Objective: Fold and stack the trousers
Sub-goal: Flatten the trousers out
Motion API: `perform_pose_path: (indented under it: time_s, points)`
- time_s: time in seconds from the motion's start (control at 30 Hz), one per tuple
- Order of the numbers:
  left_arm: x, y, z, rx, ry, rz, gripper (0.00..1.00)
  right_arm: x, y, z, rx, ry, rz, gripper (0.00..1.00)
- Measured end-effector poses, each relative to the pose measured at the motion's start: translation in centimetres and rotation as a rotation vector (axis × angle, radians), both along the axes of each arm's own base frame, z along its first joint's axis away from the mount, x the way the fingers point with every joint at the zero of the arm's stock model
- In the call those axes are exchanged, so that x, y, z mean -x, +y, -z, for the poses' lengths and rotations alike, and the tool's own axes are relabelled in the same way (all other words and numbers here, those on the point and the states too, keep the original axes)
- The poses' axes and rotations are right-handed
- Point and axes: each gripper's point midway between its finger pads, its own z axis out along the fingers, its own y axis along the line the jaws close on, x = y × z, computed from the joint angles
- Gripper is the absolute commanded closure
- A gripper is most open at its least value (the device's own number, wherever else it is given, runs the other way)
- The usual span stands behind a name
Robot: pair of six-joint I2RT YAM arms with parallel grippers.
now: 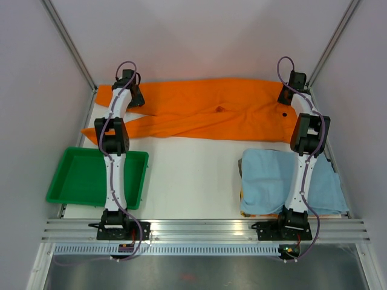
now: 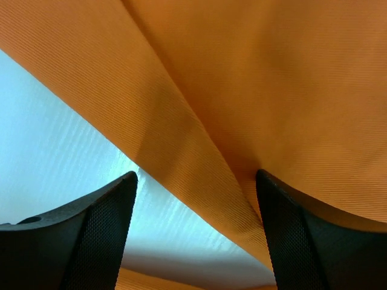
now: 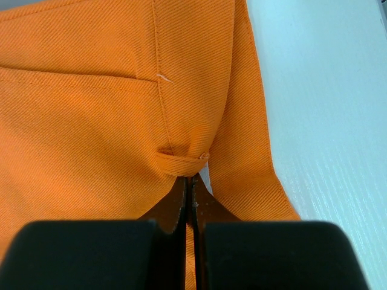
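The bright orange trousers [image 1: 211, 112] lie spread flat across the far part of the white table, waist at the right and two legs running left. My left gripper [image 1: 134, 96] hangs over the leg ends at the far left. In the left wrist view it [image 2: 195, 178] is open, its jaws wide apart, straddling a fold of the orange fabric [image 2: 242, 72]. My right gripper [image 1: 285, 96] is at the waist end. In the right wrist view it [image 3: 188, 181] is shut on the trousers [image 3: 91, 121] just below a belt loop [image 3: 181, 162], with a thin strip of fabric pinched between the jaws.
A green tray [image 1: 84, 178] sits at the near left beside the left arm. A light blue cloth [image 1: 272, 181] lies at the near right under the right arm. Grey walls with metal posts close in both sides and the back.
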Motion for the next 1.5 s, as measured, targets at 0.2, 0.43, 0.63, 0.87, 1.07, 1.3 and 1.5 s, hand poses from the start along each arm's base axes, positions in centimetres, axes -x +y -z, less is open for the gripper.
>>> perform_pose_path:
  time_s: [0.2, 0.43, 0.63, 0.87, 1.07, 1.3, 1.5]
  points:
    - [0.5, 0.4, 1.2, -0.016, 0.038, 0.008, 0.61, 0.0, 0.0, 0.0, -0.001, 0.001, 0.001, 1.0]
    - [1.4, 0.7, 1.2, 0.014, 0.016, -0.059, 0.91, 0.1, 0.0, 0.1, -0.005, 0.0, 0.007, 1.0]
    - [5.4, 1.6, 0.4, 0.191, -0.053, -0.228, 0.85, 0.1, -0.2, 0.1, -0.043, -0.011, 0.026, 1.0]
    - [9.4, 3.0, -1.0, 0.27, -0.12, -0.385, 0.46, 0.2, -0.4, 0.2, -0.068, -0.017, 0.033, 1.0]
    - [10.5, 3.5, 0.9, 0.302, -0.113, -0.465, 0.47, 0.2, -0.4, 0.2, -0.072, -0.025, 0.038, 1.0]
    - [9.4, 6.3, -2.0, 0.275, -0.192, -0.495, 0.67, 0.3, -0.4, 0.2, -0.071, -0.025, 0.028, 1.0]
    - [1.6, 8.1, -10.6, 0.271, -0.43, -0.4, 0.83, 0.4, -0.7, 0.1, -0.067, -0.023, 0.032, 1.0]
